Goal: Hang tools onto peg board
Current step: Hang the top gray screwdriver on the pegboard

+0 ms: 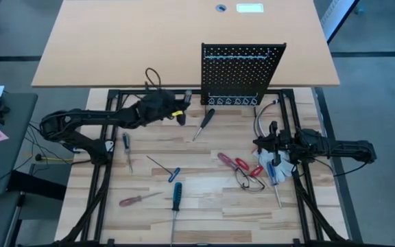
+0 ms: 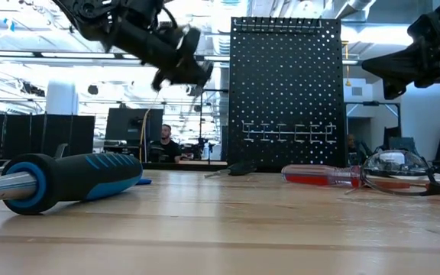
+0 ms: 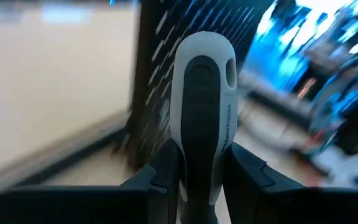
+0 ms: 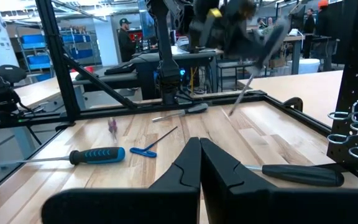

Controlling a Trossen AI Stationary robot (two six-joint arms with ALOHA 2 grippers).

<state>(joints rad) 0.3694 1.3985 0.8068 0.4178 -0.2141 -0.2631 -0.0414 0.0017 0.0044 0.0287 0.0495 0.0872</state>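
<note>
My left gripper point(image 1: 181, 110) hangs above the table just left of the black peg board point(image 1: 242, 72), shut on a screwdriver with a grey and black handle point(image 3: 204, 93). Its thin shaft point(image 4: 243, 94) slants down below the gripper. The peg board stands upright at the table's far edge, with ring holders point(image 1: 232, 101) along its bottom. A black-handled screwdriver point(image 1: 204, 123) lies flat in front of it. My right gripper point(image 4: 199, 148) waits shut at the table's right side, touching nothing. My left gripper pinches the handle's two sides point(image 3: 188, 177) between its two fingers, which lie across the handle. The handle's rounded butt end point(image 3: 205, 56) sticks out past the fingertips toward the peg board. The screwdriver is lifted clear of the table and tilted.
Loose tools lie on the wooden tabletop: a blue and black screwdriver point(image 1: 176, 197), a red-handled one point(image 1: 137, 200), a small one point(image 1: 125, 145), a blue-tagged key point(image 1: 172, 174), red-handled tools point(image 1: 235, 163) and safety glasses point(image 1: 249, 180). A tan desk point(image 1: 129, 41) stands behind.
</note>
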